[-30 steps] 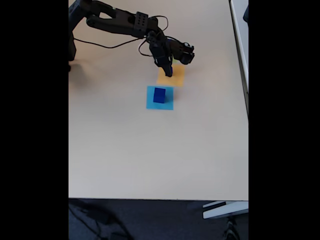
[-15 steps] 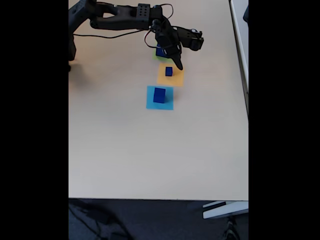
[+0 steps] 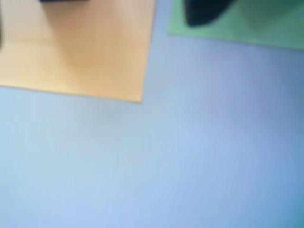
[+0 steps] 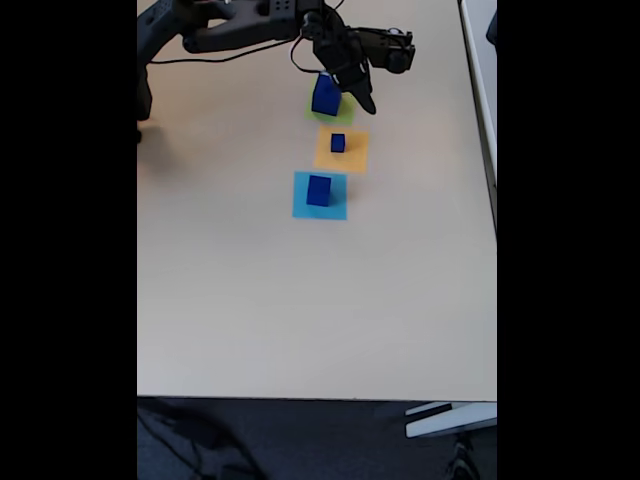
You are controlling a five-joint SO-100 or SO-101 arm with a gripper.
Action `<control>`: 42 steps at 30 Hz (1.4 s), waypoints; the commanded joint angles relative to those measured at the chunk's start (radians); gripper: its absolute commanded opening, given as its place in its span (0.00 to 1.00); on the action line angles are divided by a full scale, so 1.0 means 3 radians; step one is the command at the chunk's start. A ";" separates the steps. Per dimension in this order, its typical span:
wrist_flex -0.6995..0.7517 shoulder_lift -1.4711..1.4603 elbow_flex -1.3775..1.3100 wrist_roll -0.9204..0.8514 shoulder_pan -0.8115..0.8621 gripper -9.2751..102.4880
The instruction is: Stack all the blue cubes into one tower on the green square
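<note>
Spanning the fixed view, tan table (image 4: 300, 300); arm (image 4: 240, 25) reaches in top left. Largest blue cube (image 4: 325, 95) on green square (image 4: 340, 111), mid cube (image 4: 319, 190) on light-blue square (image 4: 330, 208), smallest (image 4: 338, 143) on orange square (image 4: 352, 155). Gripper (image 4: 362, 100) just beside the largest cube, jaws part open.
</note>
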 commanded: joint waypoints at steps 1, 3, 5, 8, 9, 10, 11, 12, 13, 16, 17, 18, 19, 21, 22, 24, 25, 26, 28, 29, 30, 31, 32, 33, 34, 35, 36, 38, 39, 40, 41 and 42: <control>0.0026 0.0102 -0.0215 0.0092 -0.0036 0.25; 0.0026 0.0118 -0.0205 0.0169 -0.0072 0.25; 0.0026 0.0128 -0.0194 0.0281 -0.0118 0.25; -0.0031 0.0112 -0.0199 0.0455 -0.0189 0.25; -0.0056 0.0107 -0.0199 0.0496 -0.0215 0.25; -0.0077 0.0097 -0.0199 0.0552 -0.0245 0.25; -0.0082 0.0077 -0.0235 0.0608 -0.0276 0.25; -0.0082 0.0051 -0.0281 0.0654 -0.0302 0.25; -0.0087 0.0036 -0.0317 0.0716 -0.0332 0.25; -0.0123 0.0051 -0.0317 0.0910 -0.0424 0.25; -0.0123 0.0056 -0.0317 0.0992 -0.0460 0.25; -0.0128 0.0061 -0.0317 0.1069 -0.0491 0.24; -0.0138 0.0061 -0.0322 0.1130 -0.0527 0.24; -0.0138 0.0061 -0.0322 0.1207 -0.0583 0.24; -0.0107 0.0061 -0.0322 0.1243 -0.0608 0.24; -0.0056 0.0092 -0.0266 0.1283 -0.0644 0.24; -0.0010 0.0123 -0.0210 0.1314 -0.0649 0.24; 0.0015 0.0169 -0.0112 0.1335 -0.0654 0.24; 0.0097 0.0225 -0.0005 0.1319 -0.0649 0.24; 0.0153 0.0235 0.0015 0.1304 -0.0639 0.24; 0.0194 0.0245 0.0041 0.1268 -0.0619 0.24; 0.0225 0.0256 0.0066 0.1217 -0.0603 0.24; 0.0256 0.0271 0.0092 0.1181 -0.0588 0.24; 0.0271 0.0286 0.0118 0.1145 -0.0578 0.24; 0.0291 0.0312 0.0143 0.1115 -0.0568 0.24; 0.0322 0.0317 0.0143 0.1099 -0.0557 0.24; 0.0332 0.0332 0.0143 0.1069 -0.0547 0.24; 0.0332 0.0363 0.0174 0.1023 -0.0537 0.24; 0.0332 0.0378 0.0189 0.1012 -0.0532 0.24; 0.0332 0.0389 0.0210 0.0997 -0.0532 0.24; 0.0343 0.0394 0.0210 0.0982 -0.0532 0.24; 0.0353 0.0399 0.0210 0.0982 -0.0532 0.24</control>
